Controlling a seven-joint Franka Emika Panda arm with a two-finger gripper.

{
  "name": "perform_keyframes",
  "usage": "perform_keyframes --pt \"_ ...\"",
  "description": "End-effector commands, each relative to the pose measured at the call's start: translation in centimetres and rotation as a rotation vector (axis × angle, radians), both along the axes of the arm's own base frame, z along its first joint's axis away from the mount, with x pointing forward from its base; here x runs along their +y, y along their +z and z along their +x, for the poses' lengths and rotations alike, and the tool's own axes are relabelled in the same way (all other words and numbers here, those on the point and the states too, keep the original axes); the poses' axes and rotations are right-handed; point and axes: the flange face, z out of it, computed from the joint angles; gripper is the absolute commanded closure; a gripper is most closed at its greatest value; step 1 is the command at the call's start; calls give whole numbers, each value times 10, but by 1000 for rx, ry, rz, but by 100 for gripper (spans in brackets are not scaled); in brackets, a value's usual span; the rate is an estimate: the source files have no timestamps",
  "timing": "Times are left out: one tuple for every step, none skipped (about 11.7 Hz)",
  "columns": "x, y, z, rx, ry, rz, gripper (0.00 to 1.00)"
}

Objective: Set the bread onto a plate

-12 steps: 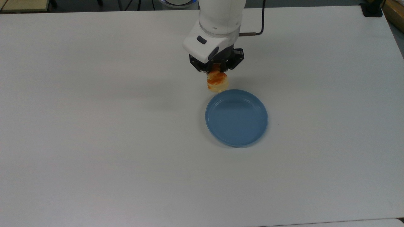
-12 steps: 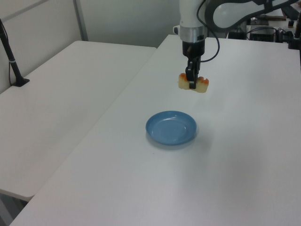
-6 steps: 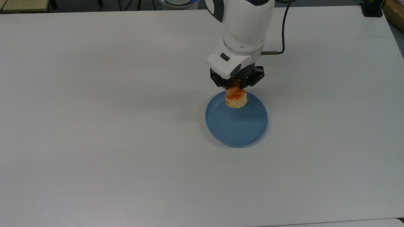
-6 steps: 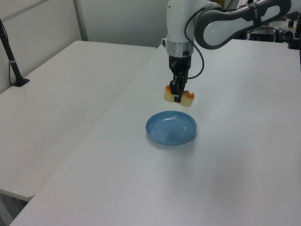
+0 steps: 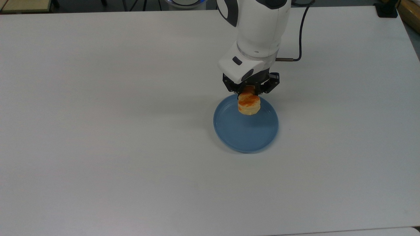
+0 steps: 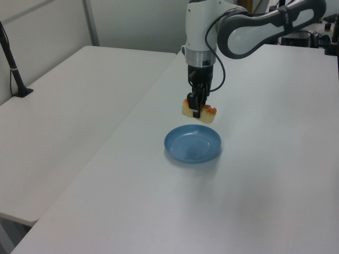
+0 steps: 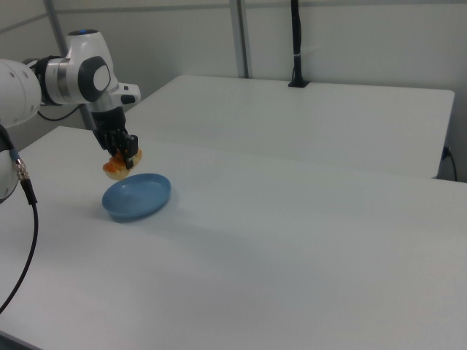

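The pale-yellow bread [image 5: 249, 105] with orange-brown glazed bumps hangs in the air, and my gripper [image 5: 250, 91] is shut on its middle. It hovers over the far part of the round blue plate [image 5: 249, 137], which lies flat on the white table. In the left view the bread [image 6: 207, 114] hangs a little above the plate [image 6: 192, 145], held by my gripper [image 6: 196, 110]. From the right view, the bread [image 7: 114, 168] sits just above the plate [image 7: 137, 198] at its left rim, under my gripper [image 7: 125, 156].
The white table [image 5: 98, 131] spreads wide around the plate. A second white table [image 6: 63, 100] stands beside it across a narrow gap. A black cable [image 5: 300, 36] trails from my arm. A black post [image 7: 296, 44] stands on the far table.
My gripper has carried the bread from beside the plate's far rim to above the plate, moving toward the top view's right and nearer, and a little lower.
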Motion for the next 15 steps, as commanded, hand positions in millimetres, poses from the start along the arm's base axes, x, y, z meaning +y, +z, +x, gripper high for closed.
perform_keyframes --pt "16 -22 7 -28 -46 -30 49" --pt "18 -34 9 -18 -53 -38 41" --pt "17 -41 12 -21 -77 -35 23" --pt "17 -43 15 -38 -104 -28 0" --pt "13 -43 16 -41 -109 -32 0" --pt "14 -43 16 -41 -108 -34 0" --pt "14 -44 16 -39 -105 -37 0" --pt "14 -44 15 -40 -103 -38 0" --pt "12 -44 16 -39 -105 -39 0" --pt "13 -38 14 -43 -102 -39 0" --pt "13 -22 11 -63 -98 -35 0" --pt "8 -9 1 -68 -80 -45 0" --pt "-7 11 -10 -73 -48 -62 0" --pt "-21 32 -21 -50 -32 -89 0" --pt "-33 52 -30 -24 -48 -95 0"
